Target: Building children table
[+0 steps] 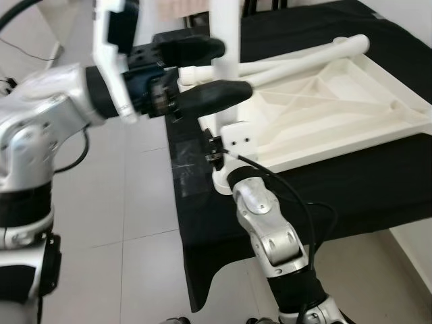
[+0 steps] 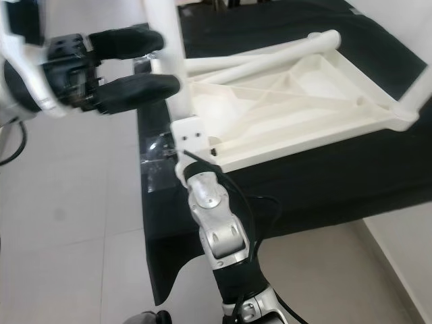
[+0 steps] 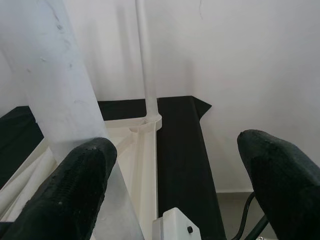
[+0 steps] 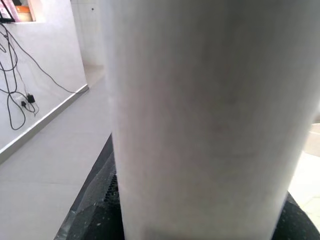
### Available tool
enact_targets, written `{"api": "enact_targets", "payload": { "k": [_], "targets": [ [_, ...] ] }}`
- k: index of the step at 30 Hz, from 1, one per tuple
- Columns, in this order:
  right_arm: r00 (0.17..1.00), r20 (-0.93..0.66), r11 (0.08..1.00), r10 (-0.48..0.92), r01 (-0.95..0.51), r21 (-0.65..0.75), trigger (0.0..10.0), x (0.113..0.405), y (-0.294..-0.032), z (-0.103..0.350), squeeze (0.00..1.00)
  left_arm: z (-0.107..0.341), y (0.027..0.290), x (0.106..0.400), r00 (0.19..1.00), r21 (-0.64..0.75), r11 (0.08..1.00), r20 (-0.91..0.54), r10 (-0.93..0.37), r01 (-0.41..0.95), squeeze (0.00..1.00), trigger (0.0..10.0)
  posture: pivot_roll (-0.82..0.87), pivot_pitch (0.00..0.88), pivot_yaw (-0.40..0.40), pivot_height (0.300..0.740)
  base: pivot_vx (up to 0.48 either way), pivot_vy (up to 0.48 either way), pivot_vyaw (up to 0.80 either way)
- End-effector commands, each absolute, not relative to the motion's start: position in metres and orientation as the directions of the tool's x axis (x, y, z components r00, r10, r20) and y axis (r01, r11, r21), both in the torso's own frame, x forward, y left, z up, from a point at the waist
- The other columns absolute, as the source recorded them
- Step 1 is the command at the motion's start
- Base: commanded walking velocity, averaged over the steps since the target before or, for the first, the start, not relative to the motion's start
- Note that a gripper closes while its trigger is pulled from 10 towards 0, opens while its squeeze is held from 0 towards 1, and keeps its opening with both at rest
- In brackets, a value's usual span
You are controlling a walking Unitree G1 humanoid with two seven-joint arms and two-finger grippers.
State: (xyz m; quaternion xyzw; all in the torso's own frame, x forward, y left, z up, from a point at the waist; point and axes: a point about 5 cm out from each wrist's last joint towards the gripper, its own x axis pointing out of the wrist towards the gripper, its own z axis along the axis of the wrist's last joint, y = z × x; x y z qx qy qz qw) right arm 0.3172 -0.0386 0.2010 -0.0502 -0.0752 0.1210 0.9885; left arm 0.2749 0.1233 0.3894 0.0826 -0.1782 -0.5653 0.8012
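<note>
A white children's tabletop lies upside down on a black-covered table. One white leg stands upright at its near left corner. Two more legs lie across the far side. My left gripper is open and level, one black finger against the upright leg and the other finger well apart from it. My right arm reaches up to the leg's base, where my right gripper sits behind a white block. The leg stands very close in the right wrist view.
A clear plastic bag lies on the black cloth at the table's left edge. Grey tiled floor spreads to the left and in front. A white wall stands behind the table. Cables trail along the skirting.
</note>
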Motion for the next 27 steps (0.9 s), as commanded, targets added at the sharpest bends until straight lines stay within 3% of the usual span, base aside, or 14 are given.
{"api": "enact_targets", "payload": {
  "k": [1, 3, 4, 6, 7, 8, 9, 11, 16, 17, 19, 27],
  "targets": [
    [0.921, -0.088, 0.924, 0.379, -0.381, -0.010, 10.0, 0.297, 0.008, 0.155, 0.00, 0.406, 0.140, 0.291, 0.461, 0.346, 0.532, 0.269, -0.846, 0.773, 1.00, 10.0, 0.09, 0.202, 0.063, 0.740, 0.000, 0.000, 0.00],
    [0.921, -0.089, 0.924, 0.379, -0.382, -0.010, 10.0, 0.297, 0.008, 0.154, 0.00, 0.406, 0.134, 0.293, 0.500, 0.320, 0.566, 0.268, -0.824, 0.760, 1.00, 10.0, 0.09, 0.207, 0.066, 0.740, 0.000, 0.000, 0.00],
    [0.922, -0.091, 0.925, 0.378, -0.380, -0.009, 10.0, 0.297, 0.008, 0.154, 0.00, 0.405, 0.131, 0.288, 0.479, 0.288, 0.540, 0.258, -0.839, 0.791, 0.90, 10.0, 0.09, 0.208, 0.065, 0.740, 0.000, 0.000, 0.00],
    [0.922, -0.091, 0.925, 0.378, -0.380, -0.009, 10.0, 0.297, 0.008, 0.154, 0.00, 0.405, 0.131, 0.288, 0.479, 0.288, 0.540, 0.258, -0.839, 0.791, 0.90, 10.0, 0.09, 0.208, 0.065, 0.740, 0.000, 0.000, 0.00],
    [0.922, -0.092, 0.926, 0.376, -0.378, -0.009, 10.0, 0.298, 0.007, 0.154, 0.00, 0.401, 0.127, 0.280, 0.421, 0.257, 0.475, 0.238, -0.875, 0.842, 0.50, 10.0, 0.09, 0.209, 0.065, 0.740, 0.000, 0.000, 0.00],
    [0.923, -0.093, 0.927, 0.374, -0.376, -0.008, 10.0, 0.298, 0.007, 0.154, 0.00, 0.397, 0.124, 0.268, 0.316, 0.246, 0.362, 0.207, -0.926, 0.899, 0.00, 10.0, 0.09, 0.209, 0.064, 0.740, 0.000, 0.000, 0.00],
    [0.923, -0.094, 0.927, 0.372, -0.374, -0.007, 10.0, 0.298, 0.007, 0.153, 0.00, 0.393, 0.123, 0.257, 0.222, 0.247, 0.260, 0.173, -0.960, 0.933, 0.00, 10.0, 0.09, 0.209, 0.064, 0.740, 0.000, 0.000, 0.00],
    [0.924, -0.095, 0.928, 0.371, -0.373, -0.005, 10.0, 0.298, 0.007, 0.153, 0.00, 0.386, 0.125, 0.245, 0.115, 0.246, 0.145, 0.133, -0.984, 0.958, 0.00, 10.0, 0.09, 0.209, 0.062, 0.740, 0.000, 0.000, 0.00],
    [0.924, -0.101, 0.929, 0.369, -0.370, 0.007, 10.0, 0.298, 0.007, 0.152, 0.00, 0.381, 0.133, 0.239, 0.108, 0.246, 0.135, 0.119, -0.987, 0.960, 0.00, 10.0, 0.09, 0.211, 0.060, 0.740, 0.000, 0.000, 0.00],
    [0.923, -0.102, 0.928, 0.372, -0.372, 0.014, 10.0, 0.298, 0.006, 0.151, 0.00, 0.383, 0.144, 0.244, 0.205, 0.270, 0.240, 0.152, -0.967, 0.932, 0.00, 10.0, 0.09, 0.211, 0.057, 0.740, 0.000, 0.000, 0.00],
    [0.921, -0.102, 0.926, 0.376, -0.377, 0.014, 10.0, 0.297, 0.006, 0.150, 0.00, 0.387, 0.152, 0.249, 0.293, 0.284, 0.335, 0.180, -0.939, 0.899, 0.00, 10.0, 0.09, 0.212, 0.055, 0.740, 0.000, 0.000, 0.00],
    [0.916, -0.103, 0.921, 0.387, -0.389, 0.005, 10.0, 0.297, 0.007, 0.149, 0.00, 0.398, 0.170, 0.262, 0.482, 0.310, 0.538, 0.243, -0.842, 0.784, 0.00, 10.0, 0.08, 0.211, 0.052, 0.740, 0.000, 0.000, 0.00]
  ]
}}
